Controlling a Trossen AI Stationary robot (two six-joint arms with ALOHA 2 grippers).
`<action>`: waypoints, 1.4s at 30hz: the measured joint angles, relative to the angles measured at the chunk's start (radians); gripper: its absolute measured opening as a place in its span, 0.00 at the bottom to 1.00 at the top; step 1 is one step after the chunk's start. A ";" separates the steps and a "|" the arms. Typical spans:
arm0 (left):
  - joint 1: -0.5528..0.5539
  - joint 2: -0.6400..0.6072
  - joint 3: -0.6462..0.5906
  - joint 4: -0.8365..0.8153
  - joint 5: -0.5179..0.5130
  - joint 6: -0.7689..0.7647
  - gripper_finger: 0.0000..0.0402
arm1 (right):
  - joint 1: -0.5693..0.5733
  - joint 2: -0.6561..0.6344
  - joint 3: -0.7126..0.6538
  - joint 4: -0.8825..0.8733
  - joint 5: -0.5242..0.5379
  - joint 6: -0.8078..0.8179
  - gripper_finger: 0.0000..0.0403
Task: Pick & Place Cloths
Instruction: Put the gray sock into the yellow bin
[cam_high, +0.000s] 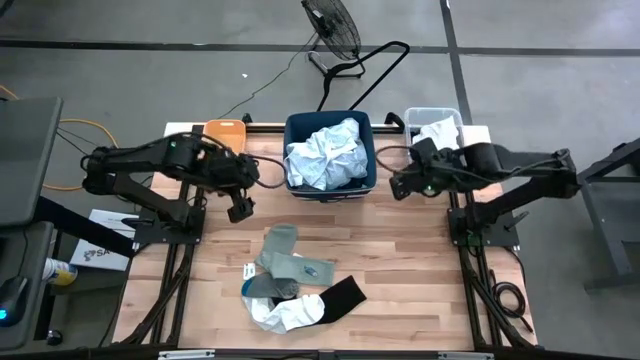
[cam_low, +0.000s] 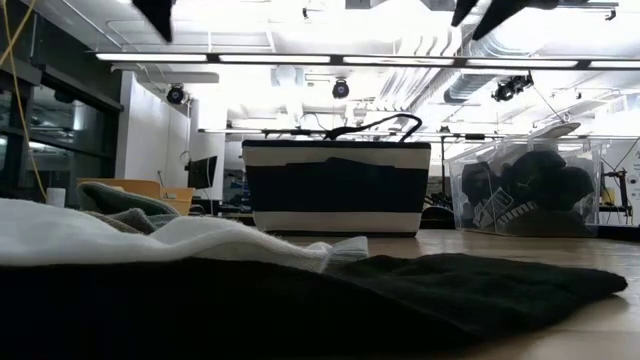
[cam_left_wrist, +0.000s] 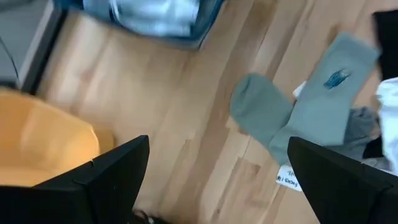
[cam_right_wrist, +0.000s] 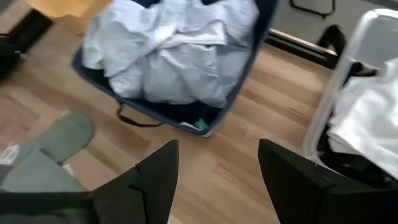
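Wooden table (cam_high: 400, 260): navy bin (cam_high: 329, 152) between orange bin (cam_high: 224, 133), clear bin (cam_high: 434, 122).

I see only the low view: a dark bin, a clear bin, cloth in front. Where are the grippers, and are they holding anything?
Observer: From above, the left gripper hangs open and empty beside the orange bin.
Operator: And the right one?
Observer: The right gripper is open and empty too, between the navy bin and the clear bin.
Operator: What is inside the navy bin?
Observer: Crumpled pale blue cloth fills it.
Operator: How many cloths remain on the table?
Observer: A pile: grey-green socks, a white cloth, a black sock.
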 joint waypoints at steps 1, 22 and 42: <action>-0.001 0.000 -0.031 0.003 0.009 -0.027 0.94 | 0.022 0.001 0.000 0.010 0.010 0.004 0.53; -0.144 0.001 -0.634 0.614 0.111 -0.544 0.94 | 0.312 0.005 0.000 0.044 0.083 -0.026 0.53; -0.144 0.149 -0.755 0.867 0.122 -0.507 0.94 | 0.384 0.005 0.000 0.042 0.080 -0.112 0.53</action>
